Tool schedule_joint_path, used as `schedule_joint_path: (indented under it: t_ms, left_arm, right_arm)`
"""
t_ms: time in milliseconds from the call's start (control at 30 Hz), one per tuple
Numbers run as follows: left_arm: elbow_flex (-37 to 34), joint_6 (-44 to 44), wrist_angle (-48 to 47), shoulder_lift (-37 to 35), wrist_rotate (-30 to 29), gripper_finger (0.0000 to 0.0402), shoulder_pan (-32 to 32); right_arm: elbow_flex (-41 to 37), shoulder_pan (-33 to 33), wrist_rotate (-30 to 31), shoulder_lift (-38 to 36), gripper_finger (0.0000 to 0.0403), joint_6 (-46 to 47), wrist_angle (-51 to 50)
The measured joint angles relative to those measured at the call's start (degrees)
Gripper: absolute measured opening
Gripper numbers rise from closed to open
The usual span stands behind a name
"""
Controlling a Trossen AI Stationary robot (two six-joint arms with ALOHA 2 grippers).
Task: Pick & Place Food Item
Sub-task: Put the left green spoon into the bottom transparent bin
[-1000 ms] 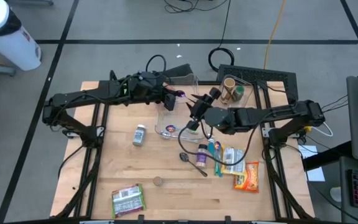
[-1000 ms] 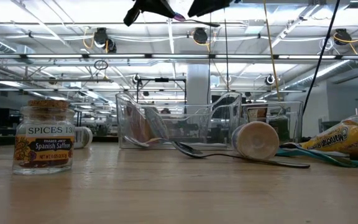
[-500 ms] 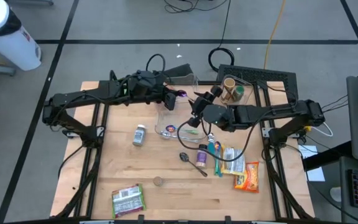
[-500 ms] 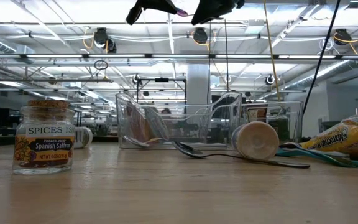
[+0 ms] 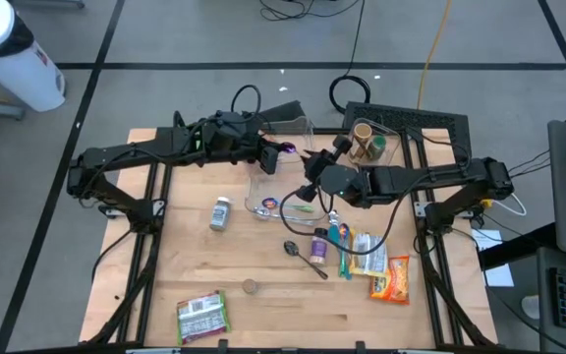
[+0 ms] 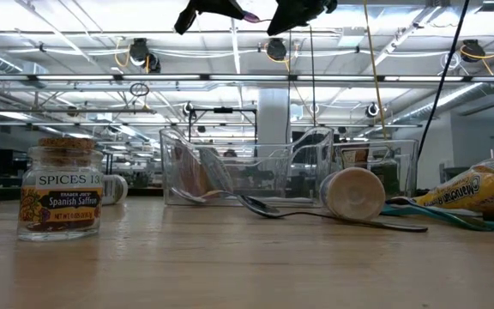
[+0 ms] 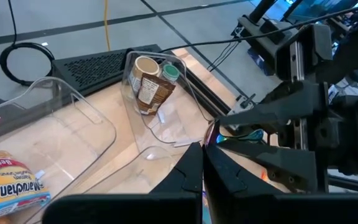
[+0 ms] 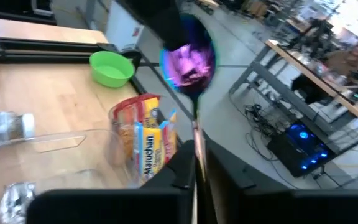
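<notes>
The high view looks straight down on the whole wooden table [image 5: 263,270] from well above. The low view sits at tabletop height at the near edge, facing level across the table toward the far room, close to a spice jar [image 6: 62,190]. The 2 wrist views look forward past their own fingers. All 4 views share the clear bin [image 5: 281,187] mid-table.

Bright, even overhead light; ceiling lamps [image 6: 144,53] glare in the low view; table [image 5: 273,270] shadows soft; right wrist view blurred, its spoon [image 8: 188,60] flaring purple; left wrist foreground out of focus.
</notes>
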Motion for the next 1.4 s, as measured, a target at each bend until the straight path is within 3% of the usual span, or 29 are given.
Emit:
schedule_joint_path:
  t_ms: [133, 267, 633, 767, 967, 1200, 1400]
  left_arm:
    - [0.0, -0.01, -0.17, 0.0, 0.13, 0.0, 0.0]
    - [0.0, -0.95, -0.53, 0.0, 0.24, 0.0011, 0.0]
    - [0.0, 4.18, 1.79, 0.0, 5.79, 0.0094, 1.97]
    - [0.0, 6.86, 2.62, 0.0, 9.51, 0.0137, 4.0]
    - [-0.02, 10.26, 3.17, -0.75, 19.17, 0.0183, 7.99]
    - [0.0, 12.97, 3.73, -5.02, 31.99, 0.0197, 12.54]
    - [0.0, 14.25, 3.45, -10.06, 35.55, 0.0198, 14.87]
  right_arm:
    - [0.0, 0.02, -1.81, 0.04, 0.0006, -0.31, -0.16]
    - [0.0, 0.0, -3.78, 0.04, 0.0005, 1.2, -0.17]
    - [0.0, -0.11, -6.05, 0.02, 0.0001, 2.38, 0.46]
    - [0.0, -1.14, -11.56, 0.02, 0.0001, 6.51, 0.27]
    - [0.0, -5.35, -26.36, -0.01, 0.0002, 12.76, -1.46]
    - [0.02, -10.87, -40.57, 0.75, 0.0002, 15.13, -5.35]
    - [0.07, -12.69, -46.29, 5.3, 0.0001, 15.11, -4.25]
